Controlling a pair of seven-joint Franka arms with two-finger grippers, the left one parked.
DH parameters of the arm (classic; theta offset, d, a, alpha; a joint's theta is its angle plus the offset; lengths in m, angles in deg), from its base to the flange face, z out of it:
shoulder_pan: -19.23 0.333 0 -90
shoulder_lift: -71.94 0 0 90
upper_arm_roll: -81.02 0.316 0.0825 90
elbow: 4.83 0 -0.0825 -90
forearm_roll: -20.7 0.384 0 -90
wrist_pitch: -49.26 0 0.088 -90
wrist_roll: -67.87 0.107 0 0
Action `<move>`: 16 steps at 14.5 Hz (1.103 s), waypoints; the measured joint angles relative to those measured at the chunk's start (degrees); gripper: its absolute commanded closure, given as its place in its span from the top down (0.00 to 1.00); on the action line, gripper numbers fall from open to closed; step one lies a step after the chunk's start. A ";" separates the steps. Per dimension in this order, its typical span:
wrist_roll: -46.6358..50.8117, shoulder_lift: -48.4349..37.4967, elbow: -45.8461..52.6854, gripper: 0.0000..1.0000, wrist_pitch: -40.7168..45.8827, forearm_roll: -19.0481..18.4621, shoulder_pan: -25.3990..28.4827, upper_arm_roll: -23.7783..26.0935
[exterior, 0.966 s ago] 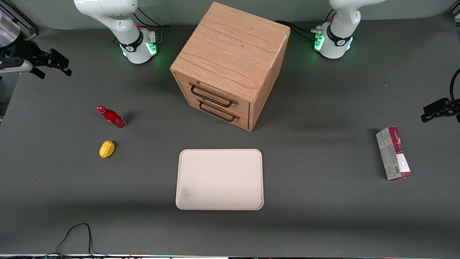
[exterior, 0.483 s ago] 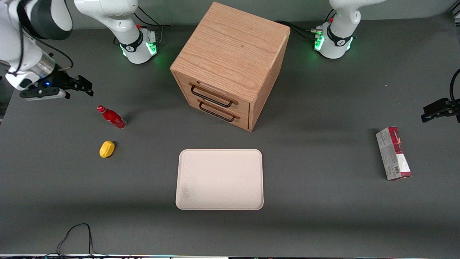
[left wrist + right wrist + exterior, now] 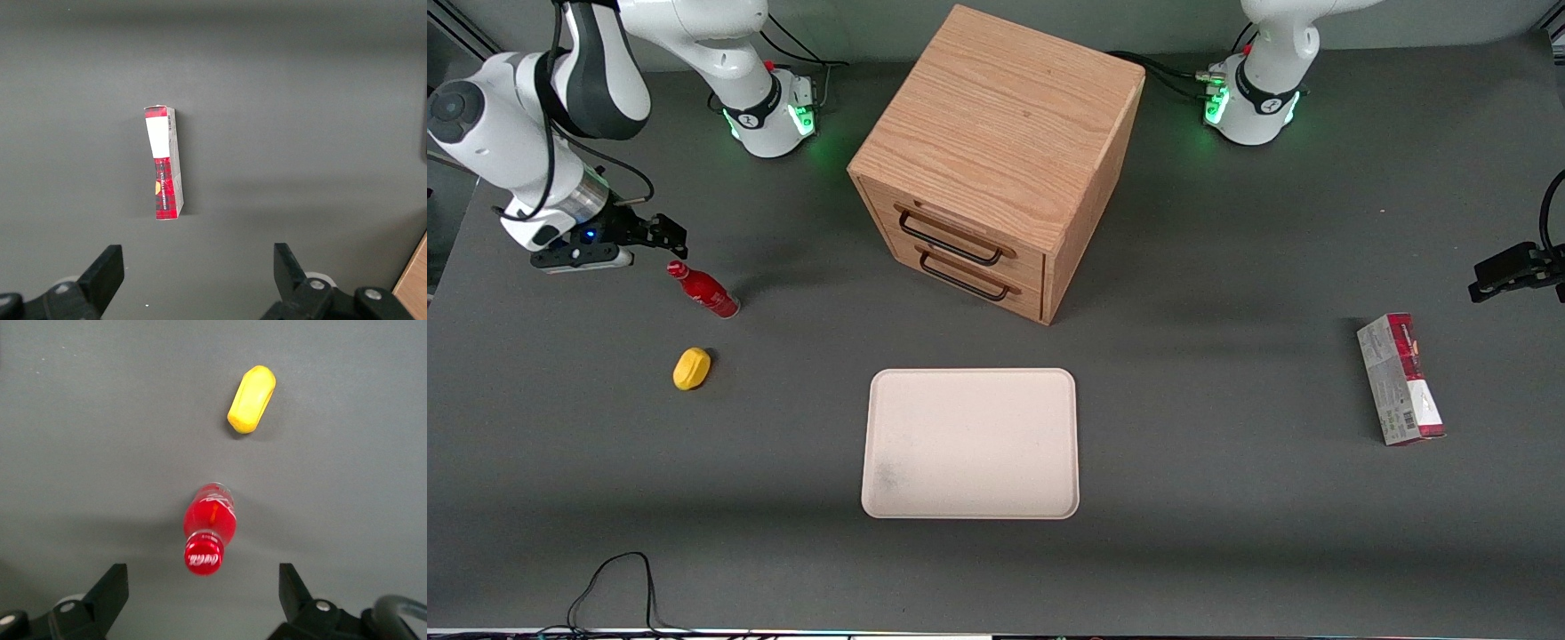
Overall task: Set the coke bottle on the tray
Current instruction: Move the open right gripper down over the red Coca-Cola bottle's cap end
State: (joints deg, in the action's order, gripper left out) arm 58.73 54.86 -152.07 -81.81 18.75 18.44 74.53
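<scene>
- One pincer [image 3: 660,233], its fingers spread wide apart and holding nothing, hangs above the bench [image 3: 1227,533], just beside the coke bottle's cap.
- Coke bottle [image 3: 703,290] stands upright on the bench near a yellow lemon-shaped object [image 3: 692,368].
- Cream tray [image 3: 970,443] lies well apart, in front of the wooden drawer cabinet [image 3: 996,160].

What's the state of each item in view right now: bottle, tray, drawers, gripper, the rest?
coke bottle: standing on the table, cap on, not held.
tray: flat on the table, nothing on it.
gripper: open, above the table close to the bottle's cap, holding nothing.
drawer cabinet: both drawers closed.
yellow lemon-shaped object: lying on the table, nearer the front camera than the bottle.
carton: lying flat, toward the parked arm's end.
</scene>
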 measured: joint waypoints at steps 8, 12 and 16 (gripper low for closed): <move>0.00 5.05 -1.60 1.00 -5.28 0.00 0.00 -0.68; 0.00 5.80 -1.62 1.00 -5.29 0.00 0.02 -0.68; 0.00 5.91 -1.62 0.99 -5.88 0.00 0.13 -0.68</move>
State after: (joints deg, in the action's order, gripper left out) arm 58.73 60.77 -153.69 -87.70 18.75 18.57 73.85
